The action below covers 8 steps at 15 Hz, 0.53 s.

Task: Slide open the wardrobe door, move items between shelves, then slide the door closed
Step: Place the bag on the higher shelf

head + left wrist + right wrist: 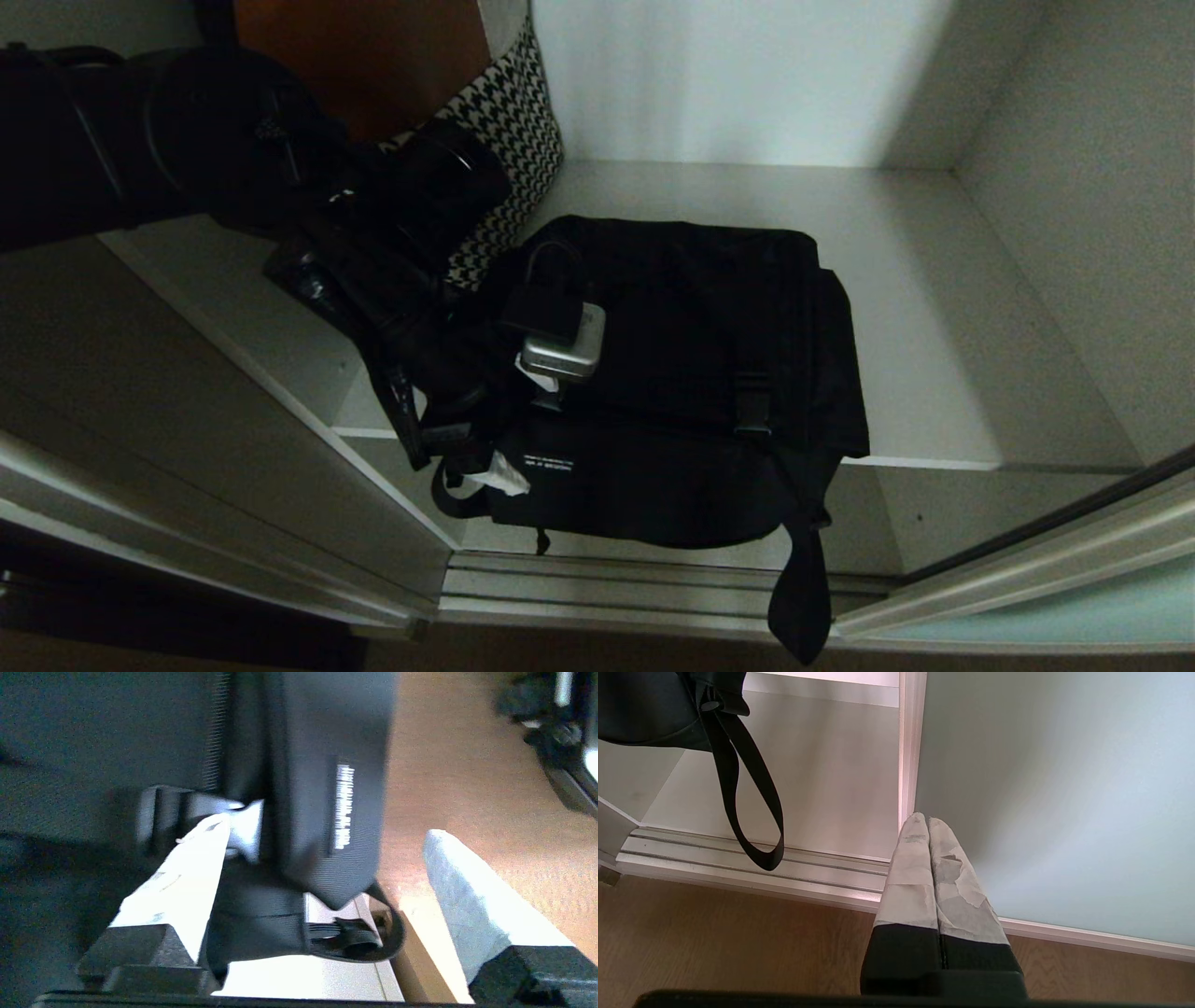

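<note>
The sliding wardrobe door (1055,793) was found slid open. The bag (691,373) lay on a shelf (924,317), apparently released by the wide-open left gripper (322,896). Door closing remained; the right gripper (930,830) was shut, empty.

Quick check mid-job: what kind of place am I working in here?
Likely a home wardrobe: a white-grey shelf holds a black bag, a frosted sliding door stands pushed aside, and wood flooring runs in front.

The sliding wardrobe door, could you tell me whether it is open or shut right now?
Open. The sliding wardrobe door stands aside, and beside its frame the shelf with the black bag is exposed.
</note>
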Motion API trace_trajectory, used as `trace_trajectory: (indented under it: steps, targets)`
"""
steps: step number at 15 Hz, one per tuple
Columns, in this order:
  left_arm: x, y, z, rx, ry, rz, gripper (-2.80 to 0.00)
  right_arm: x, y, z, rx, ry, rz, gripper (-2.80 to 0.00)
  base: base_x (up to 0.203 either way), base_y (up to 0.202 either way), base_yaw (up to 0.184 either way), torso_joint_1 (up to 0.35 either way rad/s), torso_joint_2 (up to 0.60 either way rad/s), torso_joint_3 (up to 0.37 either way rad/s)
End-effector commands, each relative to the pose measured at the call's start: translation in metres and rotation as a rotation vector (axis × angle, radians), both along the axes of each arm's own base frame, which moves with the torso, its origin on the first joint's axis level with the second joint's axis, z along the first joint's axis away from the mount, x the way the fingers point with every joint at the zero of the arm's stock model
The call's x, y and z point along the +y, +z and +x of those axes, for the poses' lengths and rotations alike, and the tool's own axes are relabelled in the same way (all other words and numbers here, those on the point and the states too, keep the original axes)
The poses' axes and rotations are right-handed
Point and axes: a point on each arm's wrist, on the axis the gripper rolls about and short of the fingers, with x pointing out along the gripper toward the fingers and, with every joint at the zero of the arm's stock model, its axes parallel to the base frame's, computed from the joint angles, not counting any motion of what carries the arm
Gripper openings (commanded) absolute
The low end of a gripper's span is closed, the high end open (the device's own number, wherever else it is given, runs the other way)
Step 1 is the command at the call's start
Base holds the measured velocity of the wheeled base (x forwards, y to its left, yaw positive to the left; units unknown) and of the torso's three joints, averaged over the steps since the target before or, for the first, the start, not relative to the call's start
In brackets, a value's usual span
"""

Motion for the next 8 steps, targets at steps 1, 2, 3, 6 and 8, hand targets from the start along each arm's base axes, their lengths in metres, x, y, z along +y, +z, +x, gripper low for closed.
trace_trajectory:
  steps: [1,2,3,6,8]
  targets:
    - [-0.001,-0.004,0.0,0.021,-0.041,0.009,0.0,0.0,0.0,0.0,-0.001,0.001,0.0,-2.8,0.0,0.0,0.0,0.0,0.0,0.0]
    - [-0.002,-0.007,0.002,0.035,-0.048,0.007,0.0,0.0,0.0,0.0,-0.001,0.001,0.0,-2.8,0.0,0.0,0.0,0.0,0.0,0.0]
    - [-0.002,-0.008,0.002,0.042,-0.051,0.009,0.0,0.0,0.0,0.0,-0.001,0.001,0.0,-2.8,0.0,0.0,0.0,0.0,0.0,0.0]
    - [-0.003,-0.014,0.004,0.069,-0.057,0.027,0.0,0.0,0.0,0.0,-0.001,0.001,0.0,-2.8,0.0,0.0,0.0,0.0,0.0,0.0]
    - [-0.003,-0.017,0.002,0.085,-0.083,0.05,0.0,0.0,0.0,0.0,-0.001,0.001,0.0,-2.8,0.0,0.0,0.0,0.0,0.0,0.0]
